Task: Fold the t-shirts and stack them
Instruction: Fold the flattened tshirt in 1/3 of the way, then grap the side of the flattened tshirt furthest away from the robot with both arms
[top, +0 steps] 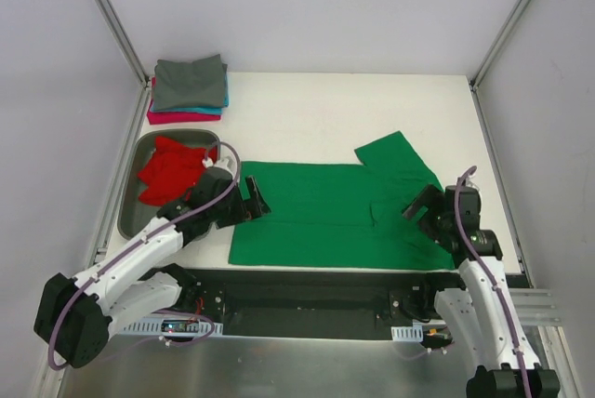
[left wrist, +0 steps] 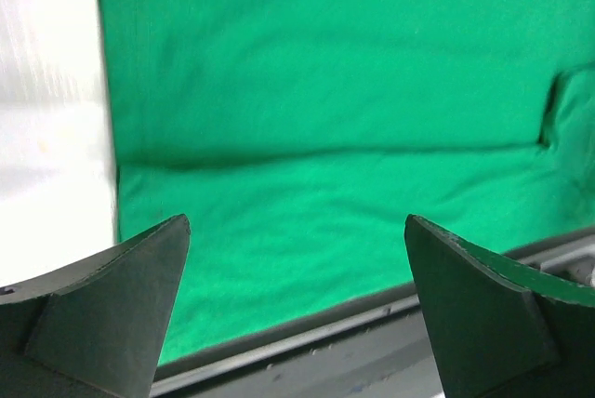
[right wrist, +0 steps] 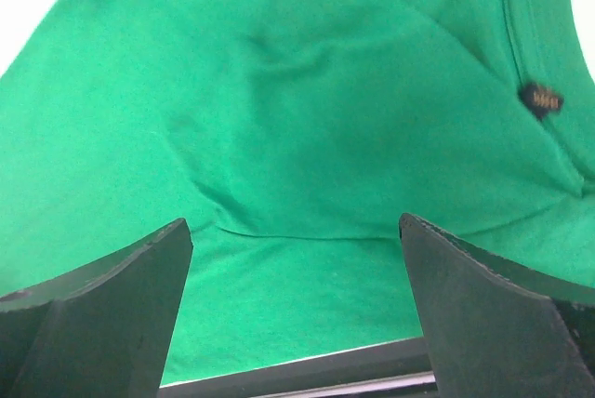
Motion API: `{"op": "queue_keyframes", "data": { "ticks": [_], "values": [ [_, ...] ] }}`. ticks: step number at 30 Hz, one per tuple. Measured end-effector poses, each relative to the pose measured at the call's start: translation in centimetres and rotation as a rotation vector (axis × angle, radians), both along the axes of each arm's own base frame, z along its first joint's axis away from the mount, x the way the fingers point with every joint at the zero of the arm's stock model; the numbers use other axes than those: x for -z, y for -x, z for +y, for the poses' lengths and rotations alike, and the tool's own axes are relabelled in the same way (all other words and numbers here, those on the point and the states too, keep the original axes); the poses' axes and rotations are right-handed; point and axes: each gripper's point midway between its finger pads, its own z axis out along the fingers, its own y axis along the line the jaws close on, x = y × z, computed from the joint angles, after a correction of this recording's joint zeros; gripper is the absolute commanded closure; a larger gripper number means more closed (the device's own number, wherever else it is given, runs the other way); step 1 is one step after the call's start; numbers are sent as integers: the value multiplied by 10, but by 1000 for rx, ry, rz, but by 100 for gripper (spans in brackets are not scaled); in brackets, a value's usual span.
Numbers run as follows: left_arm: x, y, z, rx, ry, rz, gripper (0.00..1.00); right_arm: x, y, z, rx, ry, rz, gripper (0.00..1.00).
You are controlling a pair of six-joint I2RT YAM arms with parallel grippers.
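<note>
we see our left pincer [top: 257,199] and right pincer [top: 415,207] both gaping wide, gripping nothing, over the green t-shirt [top: 316,217]

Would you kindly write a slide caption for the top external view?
Left tool and right tool open over the spread green t-shirt.

I see the green t-shirt [top: 316,217] spread flat along the near edge and the red t-shirt [top: 172,170] crumpled by the left edge. The grey t-shirt [top: 191,82], teal t-shirt [top: 200,111] and pink t-shirt [top: 181,118] sit folded and stacked at the far-left corner.
</note>
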Motion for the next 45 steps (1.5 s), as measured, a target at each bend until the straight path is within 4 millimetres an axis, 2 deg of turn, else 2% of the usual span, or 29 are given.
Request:
{"op": "queue_keyframes", "data": {
  "ticks": [5,8,10,12,14,17,21,26,29,34,35,45],
  "values": [
    [-53,-60,-3,-28,-117,-128,1,-50,-33,4,-128,52,-112,4],
    [-72,-101,-3,-57,-182,-155,1,-62,-60,5,-199,95,-119,4],
    [-72,-127,1,-78,-222,-148,1,-65,-81,4,-226,120,-97,4],
    [-65,-151,9,-93,-266,-116,1,-68,-109,2,-256,142,-58,4],
    [-52,-172,14,-100,-302,-79,1,-74,-143,0,-277,157,-46,4],
    [-33,-193,21,-106,-340,-25,10,-83,-198,2,-307,166,-49,4],
    [-8,-207,28,-106,-379,44,25,-83,-264,3,-348,192,-50,4],
    [16,-211,34,-108,-412,108,41,-57,-299,-3,-371,231,20,4],
    [27,-214,34,-108,-423,136,42,-45,-312,-7,-375,253,44,4],
    [42,-216,41,-124,-431,174,53,-26,-325,-10,-381,272,73,4],
    [43,-216,42,-126,-432,180,58,-23,-327,-11,-380,274,78,4],
    [49,-215,44,-145,-413,207,73,0,-337,-13,-375,286,115,4]
  ]
}}
